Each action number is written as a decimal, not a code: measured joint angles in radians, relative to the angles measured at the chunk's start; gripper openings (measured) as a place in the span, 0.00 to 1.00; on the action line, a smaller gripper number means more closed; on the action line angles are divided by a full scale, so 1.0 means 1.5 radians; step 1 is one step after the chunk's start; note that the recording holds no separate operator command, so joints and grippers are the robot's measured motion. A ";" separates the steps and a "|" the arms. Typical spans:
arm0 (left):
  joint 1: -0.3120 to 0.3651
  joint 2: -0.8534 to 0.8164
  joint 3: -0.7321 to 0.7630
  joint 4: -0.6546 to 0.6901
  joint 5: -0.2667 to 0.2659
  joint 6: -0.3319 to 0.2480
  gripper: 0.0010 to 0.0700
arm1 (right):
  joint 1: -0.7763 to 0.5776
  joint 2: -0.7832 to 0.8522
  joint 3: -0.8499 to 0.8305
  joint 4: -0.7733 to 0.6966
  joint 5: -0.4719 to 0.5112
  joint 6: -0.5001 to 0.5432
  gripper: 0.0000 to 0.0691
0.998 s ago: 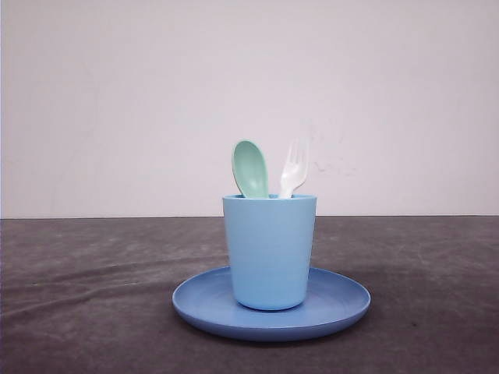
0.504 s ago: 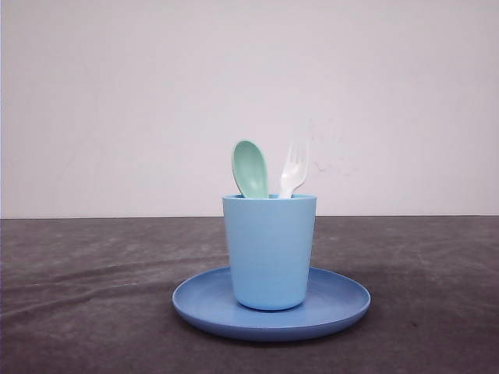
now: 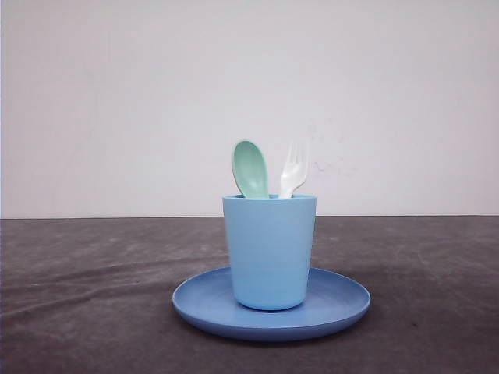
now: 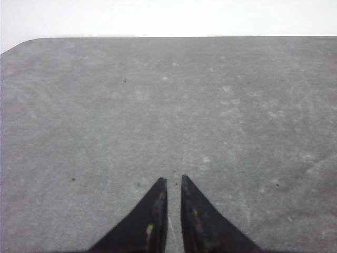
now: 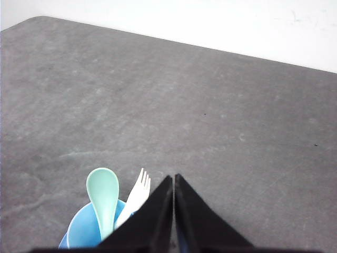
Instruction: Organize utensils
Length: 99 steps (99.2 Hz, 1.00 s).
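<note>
Soft, even light fills the scene, with no glare. The plate (image 3: 343,308) casts a faint shadow on the dark tabletop (image 3: 86,296). Both wrist views look slightly soft, perhaps overexposed along the top edge.

Black tapered fingers (image 4: 158,211); perhaps yellow-flecked

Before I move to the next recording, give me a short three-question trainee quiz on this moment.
1. True or false: the spoon and fork lie flat on the plate.
2. Multiple choice: in the front view, the spoon is on which side of the fork? A) left B) right C) behind it
3. Fill in: the cup stands on the ____.

Key:
1. False: both stand in the cup, heads up.
2. A
3. plate

Extra note: the left hand and right hand are both shut and hold nothing.
</note>
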 joint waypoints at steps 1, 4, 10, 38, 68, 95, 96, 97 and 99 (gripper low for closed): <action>0.000 0.000 0.000 0.000 0.000 0.000 0.02 | 0.000 0.000 0.000 0.000 0.000 0.000 0.01; 0.000 0.000 0.000 0.000 0.000 0.000 0.02 | 0.000 0.000 0.000 0.000 0.000 -0.001 0.01; 0.000 0.000 0.000 0.000 0.000 0.000 0.02 | 0.000 0.000 0.000 0.000 0.000 -0.002 0.01; 0.000 0.000 0.000 0.000 0.000 0.000 0.02 | -0.020 0.000 0.000 0.084 0.032 -0.060 0.01; 0.000 0.000 0.000 0.000 0.000 0.000 0.02 | -0.250 0.000 -0.002 0.111 -0.108 -0.146 0.01; 0.000 0.000 0.000 0.000 0.000 0.000 0.02 | -0.479 -0.046 -0.062 0.138 -0.231 -0.184 0.01; 0.000 0.000 0.000 0.000 0.000 0.000 0.02 | -0.485 -0.050 -0.067 0.143 -0.232 -0.185 0.01; 0.000 0.000 0.000 0.000 0.000 0.000 0.02 | -0.490 -0.054 -0.071 0.147 -0.233 -0.185 0.01; 0.000 0.000 0.000 0.000 0.000 0.000 0.02 | -0.501 -0.063 -0.082 0.157 -0.233 -0.187 0.01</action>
